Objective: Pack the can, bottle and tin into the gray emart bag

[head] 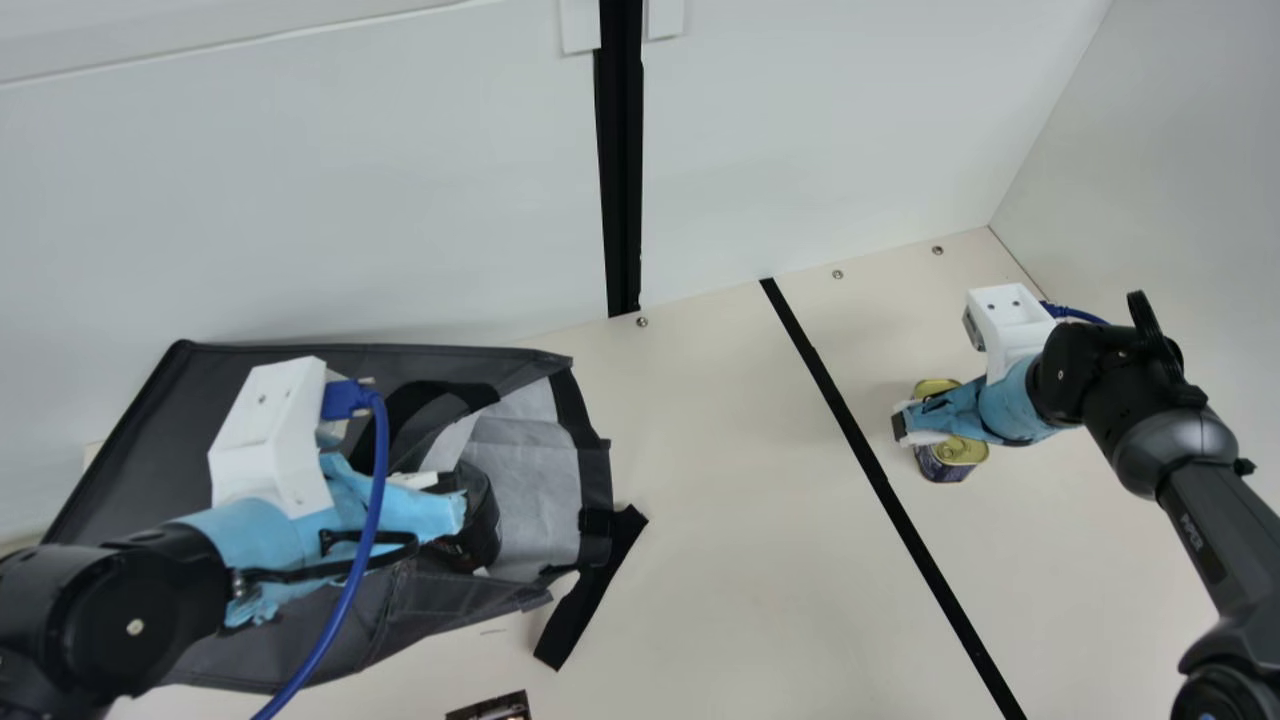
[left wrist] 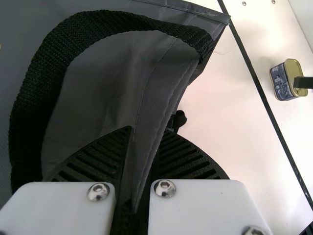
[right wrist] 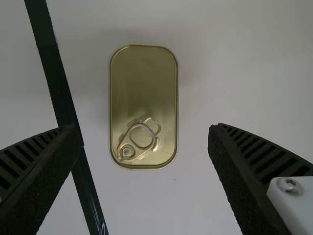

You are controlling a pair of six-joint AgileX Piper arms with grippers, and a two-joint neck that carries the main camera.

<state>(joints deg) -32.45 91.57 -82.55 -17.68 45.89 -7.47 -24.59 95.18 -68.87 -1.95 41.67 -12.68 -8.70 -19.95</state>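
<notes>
In the main view my left gripper (head: 452, 505) is at the mouth of the gray bag (head: 130, 470), which lies on its side. In the left wrist view the left gripper (left wrist: 132, 181) is shut on the bag's edge (left wrist: 159, 117). A dark rounded item (head: 482, 515) lies in the bag's mouth, partly behind that gripper; I cannot tell which item it is. At the right, my right gripper (head: 903, 425) is over the gold-lidded tin (head: 958, 452). The right wrist view has the right gripper (right wrist: 144, 142) open, with the tin (right wrist: 144, 93) below and between its fingers.
A black strip (head: 860, 440) runs across the table (head: 720, 500) between bag and tin. One bag strap (head: 595, 590) sticks out on the table. A dark printed object (head: 490, 708) lies at the main view's bottom edge. White walls (head: 400, 200) stand behind and at the right.
</notes>
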